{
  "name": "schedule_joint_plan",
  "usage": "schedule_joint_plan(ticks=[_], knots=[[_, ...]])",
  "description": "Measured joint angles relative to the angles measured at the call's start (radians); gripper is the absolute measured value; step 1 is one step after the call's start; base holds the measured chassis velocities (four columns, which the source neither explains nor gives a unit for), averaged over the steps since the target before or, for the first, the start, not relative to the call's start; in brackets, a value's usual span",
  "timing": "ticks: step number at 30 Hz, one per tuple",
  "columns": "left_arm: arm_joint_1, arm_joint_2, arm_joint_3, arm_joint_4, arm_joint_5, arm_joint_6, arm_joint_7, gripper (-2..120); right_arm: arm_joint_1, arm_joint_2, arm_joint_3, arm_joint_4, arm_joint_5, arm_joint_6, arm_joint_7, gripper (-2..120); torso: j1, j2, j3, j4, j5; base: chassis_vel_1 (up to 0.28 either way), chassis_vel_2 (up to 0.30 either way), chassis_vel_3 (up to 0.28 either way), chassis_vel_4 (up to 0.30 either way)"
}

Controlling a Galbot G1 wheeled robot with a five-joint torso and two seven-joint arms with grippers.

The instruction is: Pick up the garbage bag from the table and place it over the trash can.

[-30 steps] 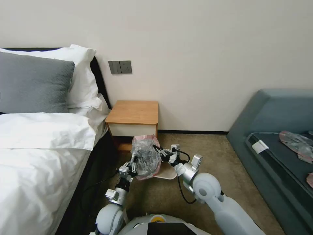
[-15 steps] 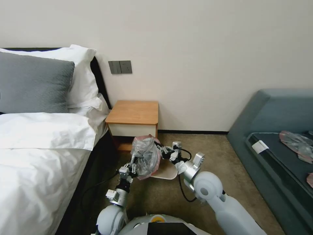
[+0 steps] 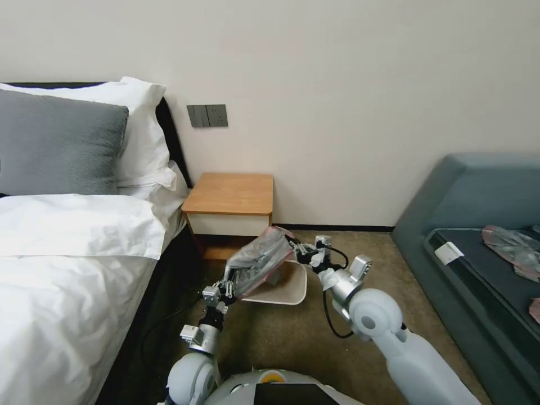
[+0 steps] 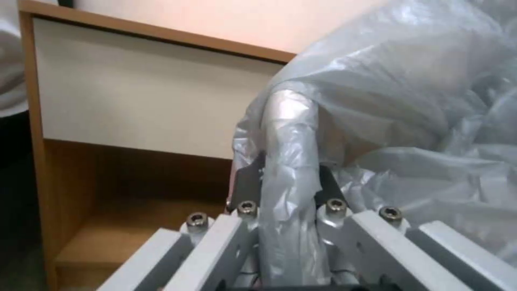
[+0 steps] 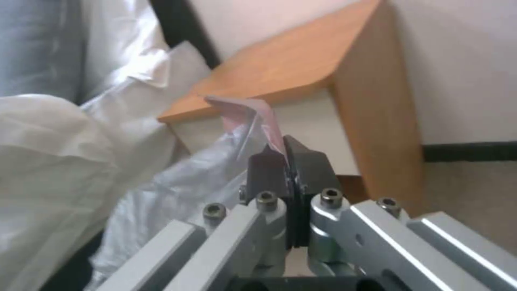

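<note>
Both arms reach forward from the robot's torso and hold the garbage bag (image 3: 260, 261) stretched between them above the trash can (image 3: 281, 289).

Left gripper (image 3: 229, 285), at about 7 o'clock of the bag: its fingers are clamped on the trash can's rim, with the grey film over it, and the left wrist view shows the plastic (image 4: 291, 169) bunched up between the dark pads. This near grip likely anchors one side of the bag's mouth.

Right gripper (image 3: 293, 246), at about 2 o'clock of the bag: its pads meet on the pink-red edging (image 5: 258, 117), so only the thin rim strip is clamped. Holding the rim rather than the body probably lets the mouth be drawn open.

The bag slants from the lower left grip up to the higher right grip, taut, and covers the can's near-left part; the can's right wall and rolled rim lie bare beneath it. The bag appears not yet fully seated on the rim.

The table (image 3: 230, 194) stands just beyond the can at 12 o'clock, its top bare. Farther right, at 3 o'clock, flatter grey-pink bags (image 3: 509, 244) lie on a sofa seat beside a small white card (image 3: 448, 252).

No brand, label or legible writing can be made out on any of these.
</note>
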Motion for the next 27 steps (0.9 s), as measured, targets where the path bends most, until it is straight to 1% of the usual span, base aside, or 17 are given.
schedule_joint_plan(ticks=[8, 14, 20, 22, 24, 25, 26, 27], knots=[[-0.013, -0.003, -0.002, -0.006, -0.065, 0.021, -0.014, 5, -0.078, -0.009, 0.073, 0.048, 0.009, -0.026, 0.023, 0, 0.000, 0.000, 0.000, 0.0000, 0.0000, 0.000, 0.000, 0.000, 0.000], [-0.018, -0.003, -0.009, -0.008, -0.079, 0.025, -0.017, 5, -0.118, 0.001, 0.104, 0.090, 0.034, -0.041, 0.044, 0, 0.000, 0.000, 0.000, -0.0001, 0.0000, 0.000, 0.000, 0.000, 0.000], [-0.020, -0.001, -0.017, -0.010, -0.084, 0.025, -0.017, 5, -0.130, 0.014, 0.113, 0.110, 0.046, -0.065, 0.083, 0, 0.000, 0.000, 0.000, 0.0000, 0.0000, 0.000, 0.000, 0.000, 0.000], [-0.020, 0.000, -0.020, -0.010, -0.085, 0.025, -0.018, 5, -0.130, 0.016, 0.117, 0.114, 0.047, -0.071, 0.095, 2, 0.000, 0.000, 0.000, 0.0000, 0.0000, 0.000, 0.000, 0.000, 0.000], [-0.020, 0.000, -0.022, -0.010, -0.085, 0.025, -0.019, 5, -0.134, 0.017, 0.120, 0.124, 0.051, -0.074, 0.097, 10, 0.000, 0.000, 0.000, 0.0000, 0.0000, 0.000, 0.000, 0.000, 0.000], [-0.020, 0.000, -0.023, -0.010, -0.085, 0.025, -0.019, 5, -0.136, 0.017, 0.123, 0.129, 0.054, -0.074, 0.098, 12, 0.000, 0.000, 0.000, 0.0000, 0.0000, 0.000, 0.000, 0.000, 0.000], [-0.021, 0.000, -0.024, -0.009, -0.085, 0.025, -0.019, 5, -0.143, 0.017, 0.128, 0.144, 0.061, -0.077, 0.100, 18, 0.000, 0.000, 0.000, 0.0000, 0.0000, 0.000, 0.000, 0.000, 0.000], [-0.021, 0.000, -0.024, -0.009, -0.085, 0.025, -0.019, 5, -0.143, 0.017, 0.128, 0.144, 0.061, -0.077, 0.100, 18, 0.000, 0.000, 0.000, 0.0000, 0.0000, 0.000, 0.000, 0.000, 0.000]])
